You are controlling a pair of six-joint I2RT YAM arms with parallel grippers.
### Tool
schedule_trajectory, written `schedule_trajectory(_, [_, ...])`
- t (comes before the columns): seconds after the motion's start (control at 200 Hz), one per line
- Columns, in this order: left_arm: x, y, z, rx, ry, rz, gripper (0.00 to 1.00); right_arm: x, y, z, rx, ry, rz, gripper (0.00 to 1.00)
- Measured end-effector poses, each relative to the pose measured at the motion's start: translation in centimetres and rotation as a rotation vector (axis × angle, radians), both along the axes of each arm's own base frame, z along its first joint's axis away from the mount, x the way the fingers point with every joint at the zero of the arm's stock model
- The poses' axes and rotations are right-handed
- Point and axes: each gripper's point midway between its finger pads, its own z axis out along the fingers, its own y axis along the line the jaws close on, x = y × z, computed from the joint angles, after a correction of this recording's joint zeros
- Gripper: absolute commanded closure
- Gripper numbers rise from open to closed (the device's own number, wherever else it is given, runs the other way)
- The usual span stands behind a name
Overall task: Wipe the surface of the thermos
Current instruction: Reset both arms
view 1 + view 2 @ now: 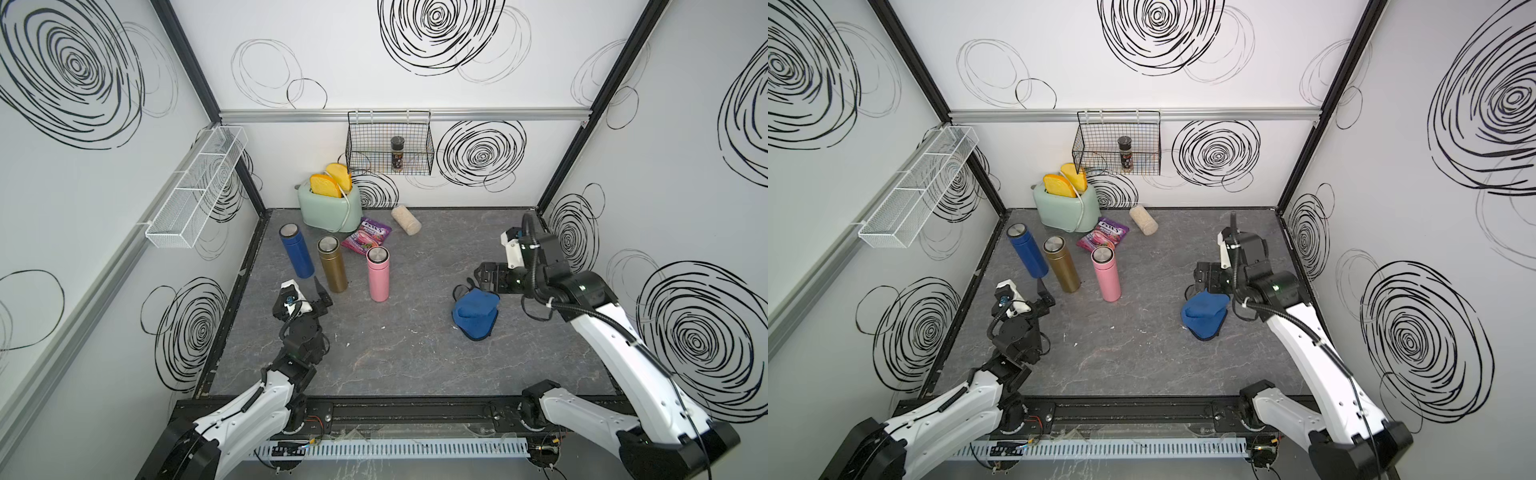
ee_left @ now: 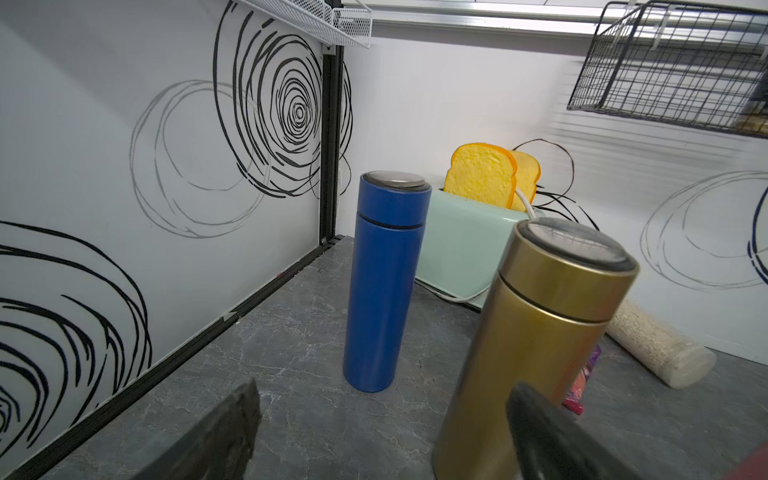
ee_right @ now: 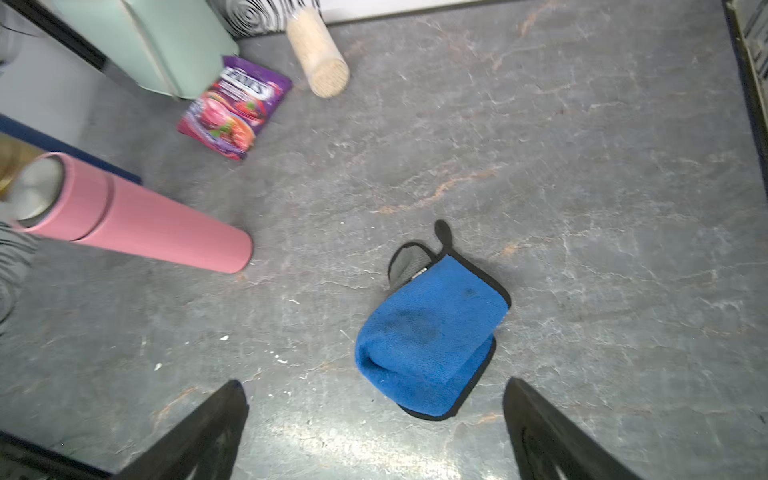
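Observation:
Three thermoses stand in a row at the back left: a blue thermos (image 1: 296, 251) (image 2: 386, 282), a gold thermos (image 1: 332, 266) (image 2: 528, 340) and a pink thermos (image 1: 378, 274) (image 3: 145, 228). My left gripper (image 1: 305, 289) (image 2: 385, 399) is open and empty, just in front of the blue and gold ones; one finger is close beside the gold thermos. A folded blue cloth (image 1: 476, 313) (image 3: 428, 336) with black trim lies on the table at the right. Above its far edge my right gripper (image 1: 478, 278) (image 3: 375, 385) hangs open and holds nothing.
A mint toaster (image 1: 330, 208) with two bread slices stands at the back wall. A purple candy bag (image 1: 368, 239) and a lying beige jar (image 1: 406, 220) are beside it. A black wire basket (image 1: 419, 166) with a spice jar hangs above; a white mesh shelf (image 1: 195, 187) is on the left wall.

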Motion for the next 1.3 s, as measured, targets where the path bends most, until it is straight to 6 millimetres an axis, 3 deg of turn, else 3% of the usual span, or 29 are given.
schedule_trajectory(0.095, [0.0, -0.2, 0.1, -0.008, -0.020, -0.019, 0.03, 0.3, 1.1, -2.6, -0.024, 0.035, 0.030, 0.02])
schedule_trajectory(0.175, [-0.2, -0.2, -0.1, -0.006, -0.029, -0.026, 0.03, 0.4, 0.6, -3.1, -0.026, -0.053, 0.016, 0.02])
schedule_trajectory(0.37, [0.4, 1.5, 0.0, 0.000, -0.053, -0.020, 0.03, 2.9, -5.1, -4.4, -0.050, -0.368, -0.193, 0.02])
schedule_trajectory(0.47, [1.4, 2.5, -0.8, 0.012, -0.026, -0.031, 0.03, 3.6, -7.6, -8.2, -0.130, -0.458, -0.276, 0.02])
schedule_trajectory(0.59, [2.7, 2.0, -2.1, 0.056, 0.039, -0.093, 0.03, 3.3, -10.3, -12.7, -0.249, -0.434, -0.353, 0.02])
schedule_trajectory(0.71, [3.6, 1.0, -3.2, 0.097, 0.085, -0.151, 0.03, 3.7, -12.5, -13.4, -0.298, -0.490, -0.438, 0.02])
schedule_trajectory(0.865, [4.2, 0.9, -4.1, 0.120, 0.105, -0.172, 0.03, 3.2, -14.8, -14.2, -0.236, -0.579, -0.526, 0.02])
schedule_trajectory(1.046, [5.5, 0.8, -7.0, 0.145, 0.168, -0.182, 0.03, 4.0, -13.7, -13.5, -0.187, -0.707, -0.413, 0.02])
schedule_trajectory(1.111, [6.0, 0.5, -7.9, 0.153, 0.206, -0.190, 0.03, 5.1, -12.5, -14.9, -0.193, -0.700, -0.324, 0.02])
schedule_trajectory(1.171, [6.5, 0.5, -7.4, 0.152, 0.193, -0.190, 0.03, 6.0, -11.8, -16.6, -0.192, -0.627, -0.260, 0.02])
schedule_trajectory(1.301, [7.3, 0.7, -6.2, 0.148, 0.158, -0.183, 0.03, 7.7, -10.5, -13.0, -0.162, -0.760, -0.188, 0.02])
